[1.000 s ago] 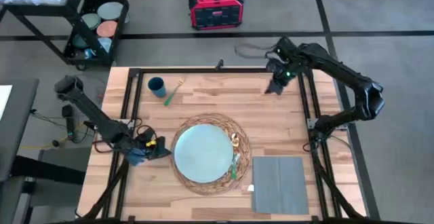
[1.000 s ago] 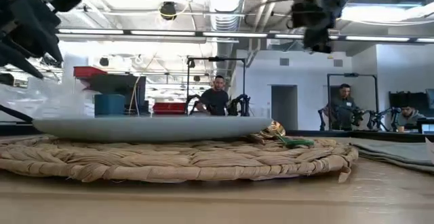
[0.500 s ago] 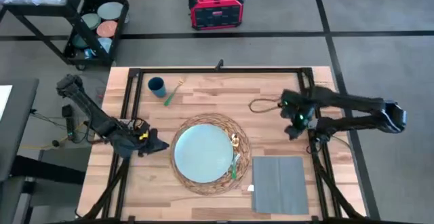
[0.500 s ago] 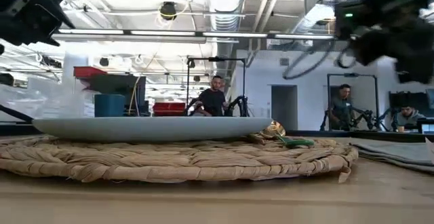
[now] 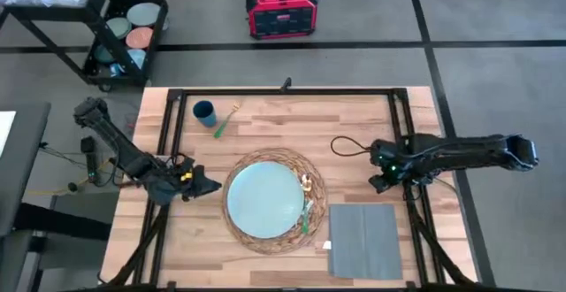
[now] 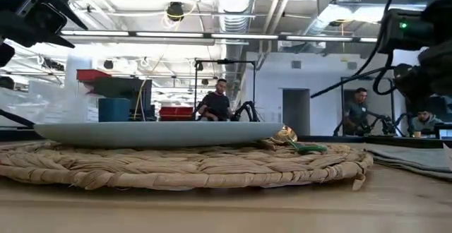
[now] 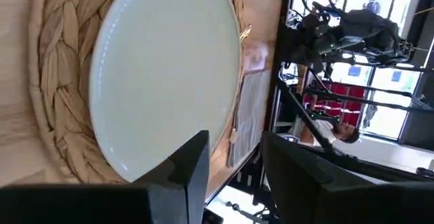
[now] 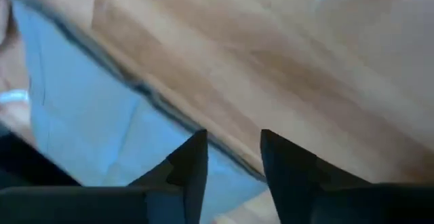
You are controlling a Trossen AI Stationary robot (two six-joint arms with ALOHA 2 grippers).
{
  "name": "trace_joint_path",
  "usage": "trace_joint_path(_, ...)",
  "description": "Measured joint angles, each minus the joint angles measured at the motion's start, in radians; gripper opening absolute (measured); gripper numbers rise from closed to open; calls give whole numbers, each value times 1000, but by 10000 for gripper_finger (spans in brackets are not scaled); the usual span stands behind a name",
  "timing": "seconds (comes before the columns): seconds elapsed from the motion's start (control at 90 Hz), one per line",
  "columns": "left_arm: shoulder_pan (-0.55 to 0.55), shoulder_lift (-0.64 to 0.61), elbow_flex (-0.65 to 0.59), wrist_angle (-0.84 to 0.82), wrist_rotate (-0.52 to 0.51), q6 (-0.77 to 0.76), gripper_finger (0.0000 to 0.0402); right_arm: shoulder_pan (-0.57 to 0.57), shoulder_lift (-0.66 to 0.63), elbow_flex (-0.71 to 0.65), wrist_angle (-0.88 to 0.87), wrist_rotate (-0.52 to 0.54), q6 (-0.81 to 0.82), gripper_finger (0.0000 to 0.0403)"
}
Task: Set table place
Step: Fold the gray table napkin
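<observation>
Right end effector has swung down from the far right corner and now sits low over the tabletop near the right edge, just beyond the far edge of the grey napkin. Its fingers are parted with nothing between them; the wrist view looks onto bare planks and the napkin edge. Left end effector has barely shifted, just off the left rim of the woven mat, fingers apart and empty, aimed at the pale blue plate. Plate is centred on the mat, which lies mid-tabletop toward the near edge. Green-handled cutlery rests on the mat's right side, against the plate rim. Napkin lies flat at the near right corner, just beside the mat. Dark blue cup stands at the far left corner with another green-handled piece beside it. All unmoved.
</observation>
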Motion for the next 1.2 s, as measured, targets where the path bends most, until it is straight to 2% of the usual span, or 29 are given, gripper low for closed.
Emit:
trace_joint_path(0.167, 0, 1, 0, 0, -1, 14, 119, 127, 0, 1, 14, 11, 189, 156)
trace_joint_path(0.3, 0, 1, 0, 0, -2, 33, 119, 249, 0, -2, 54, 95, 359, 155)
trace_joint_path(0.644, 0, 0, 0, -7, -2, 67, 119, 701, 0, -21, 131, 150, 1061, 148)
trace_joint_path(0.811, 0, -1, 0, -38, -2, 73, 119, 863, 0, -21, 148, 190, 1303, 148)
trace_joint_path(1.0, 0, -1, 0, -36, -1, 70, 119, 854, 41, -22, 219, 145, 1323, 146)
trace_joint_path(1.2, 0, -1, 0, -35, -1, 70, 119, 809, 185, -21, 391, 150, 1323, 143)
